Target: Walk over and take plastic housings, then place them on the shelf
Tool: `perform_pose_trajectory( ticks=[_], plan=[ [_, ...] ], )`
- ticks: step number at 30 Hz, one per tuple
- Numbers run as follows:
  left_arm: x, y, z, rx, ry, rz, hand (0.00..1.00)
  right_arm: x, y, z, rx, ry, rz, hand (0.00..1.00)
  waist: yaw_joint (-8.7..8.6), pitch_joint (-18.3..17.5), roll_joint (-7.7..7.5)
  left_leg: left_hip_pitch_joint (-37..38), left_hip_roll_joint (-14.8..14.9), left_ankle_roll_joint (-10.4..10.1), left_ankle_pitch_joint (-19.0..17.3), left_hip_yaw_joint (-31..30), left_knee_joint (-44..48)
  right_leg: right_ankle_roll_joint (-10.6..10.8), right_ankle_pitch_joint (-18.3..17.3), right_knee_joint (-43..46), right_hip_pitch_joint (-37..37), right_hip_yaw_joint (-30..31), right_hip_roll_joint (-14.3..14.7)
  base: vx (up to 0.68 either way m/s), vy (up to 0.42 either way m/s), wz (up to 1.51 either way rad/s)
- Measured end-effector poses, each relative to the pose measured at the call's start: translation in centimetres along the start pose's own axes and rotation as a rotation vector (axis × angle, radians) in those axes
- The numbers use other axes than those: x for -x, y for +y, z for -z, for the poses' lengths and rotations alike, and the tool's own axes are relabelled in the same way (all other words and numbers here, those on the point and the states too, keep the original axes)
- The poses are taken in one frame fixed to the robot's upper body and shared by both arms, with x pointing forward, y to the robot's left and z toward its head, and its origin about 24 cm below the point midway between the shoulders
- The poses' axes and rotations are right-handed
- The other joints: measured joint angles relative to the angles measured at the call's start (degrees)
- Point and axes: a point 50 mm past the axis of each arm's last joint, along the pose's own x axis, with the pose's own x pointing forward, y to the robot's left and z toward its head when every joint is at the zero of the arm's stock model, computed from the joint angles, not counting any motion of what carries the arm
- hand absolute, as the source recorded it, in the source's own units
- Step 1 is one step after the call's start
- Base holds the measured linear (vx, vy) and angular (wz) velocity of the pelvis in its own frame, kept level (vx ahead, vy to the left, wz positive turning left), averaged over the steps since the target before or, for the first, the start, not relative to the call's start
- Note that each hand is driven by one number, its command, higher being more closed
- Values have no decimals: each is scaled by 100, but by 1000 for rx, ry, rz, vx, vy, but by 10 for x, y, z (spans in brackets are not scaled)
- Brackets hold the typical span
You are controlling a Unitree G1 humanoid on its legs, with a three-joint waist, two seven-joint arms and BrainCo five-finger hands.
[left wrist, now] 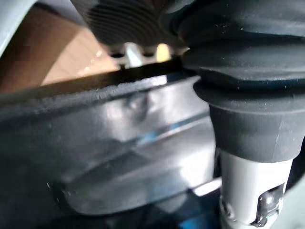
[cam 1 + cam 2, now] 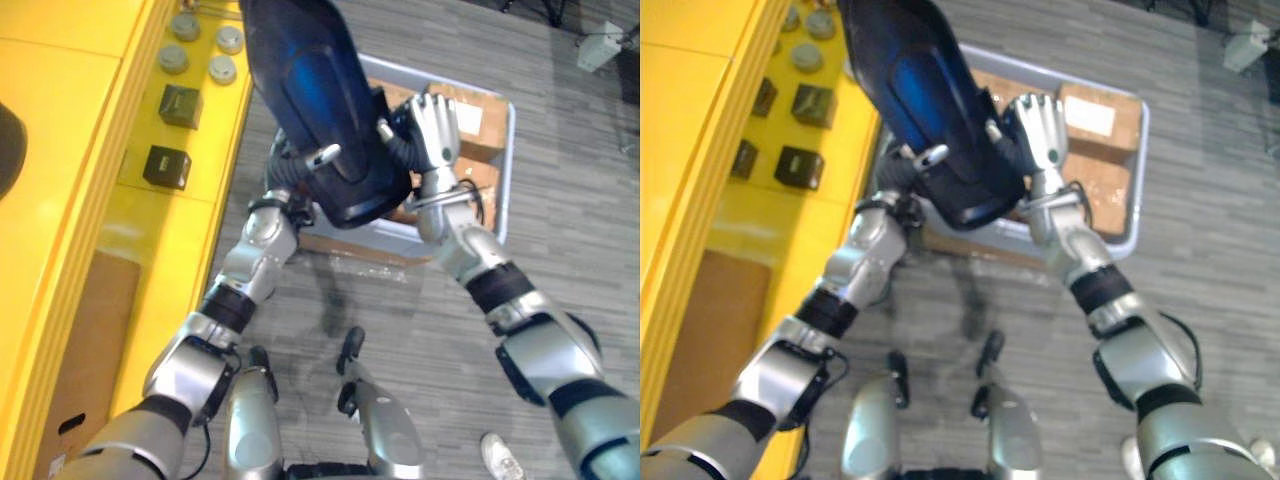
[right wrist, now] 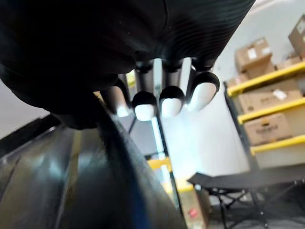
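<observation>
Centre, nearest: both arms reach up and carry one housing [image 2: 310, 90], a large dark blue shell, raised between the two hands. The right hand [image 2: 435, 125] at 2 o'clock lies flat against the housing's side, its fingers straight and curled round nothing. The left hand [image 2: 325, 155] sits mostly behind the shell's lower end, and its grip cannot be told.

Just beyond, at 1 o'clock, one grey bin [image 2: 508, 180] stands on the floor below the housing, with at least two brown boxes [image 2: 485, 140] in it.

From 8 to 11 o'clock runs the yellow shelf [image 2: 60, 150]. It carries four grey discs [image 2: 222, 68] and at least two black blocks [image 2: 167, 166].

The pickup looks done, since the housing is up and clear of the bin. Turning to the shelf and setting it down there remains, and a dark housing already lies at the shelf's far left edge.
</observation>
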Motion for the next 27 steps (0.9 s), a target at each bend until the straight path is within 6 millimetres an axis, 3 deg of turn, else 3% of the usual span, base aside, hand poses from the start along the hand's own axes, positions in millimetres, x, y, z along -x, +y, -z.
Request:
perform_pose_trajectory(
  ticks=[10,15,16,20,24,27],
  plan=[
    [-1,11,10,86,63,-33,100,5,10,-17,-101,15,12,100,-9,0,1,86,-37,12,21,-23,-14,6,83,-163,157,-13,-9,-35,99,1],
    [0,12,4,55,-7,-34,100,8,10,-26,-160,27,57,100,-21,-1,4,124,-42,12,21,-27,-18,2,80,-164,193,-18,-13,-30,102,0],
    [0,12,3,40,-19,-37,100,9,10,-27,-163,26,61,0,-13,-2,4,165,-46,11,21,-13,-37,2,80,-164,216,-15,-17,-22,121,-4],
    [4,16,9,19,-25,-54,100,21,13,-33,-208,36,66,0,-28,-106,52,362,-69,5,24,33,-156,-1,73,-170,336,-13,-31,-5,105,-3],
    [18,23,24,38,-4,-79,100,39,22,-36,-257,47,49,0,-47,-457,116,413,-69,-3,24,38,-262,4,-4,-172,338,-22,-32,16,87,-1],
    [18,23,14,30,-66,-108,100,42,15,-46,-358,33,90,0,-37,-514,117,517,-62,-33,47,45,-338,1,-7,-173,401,-24,-30,0,75,-1]
  ],
)
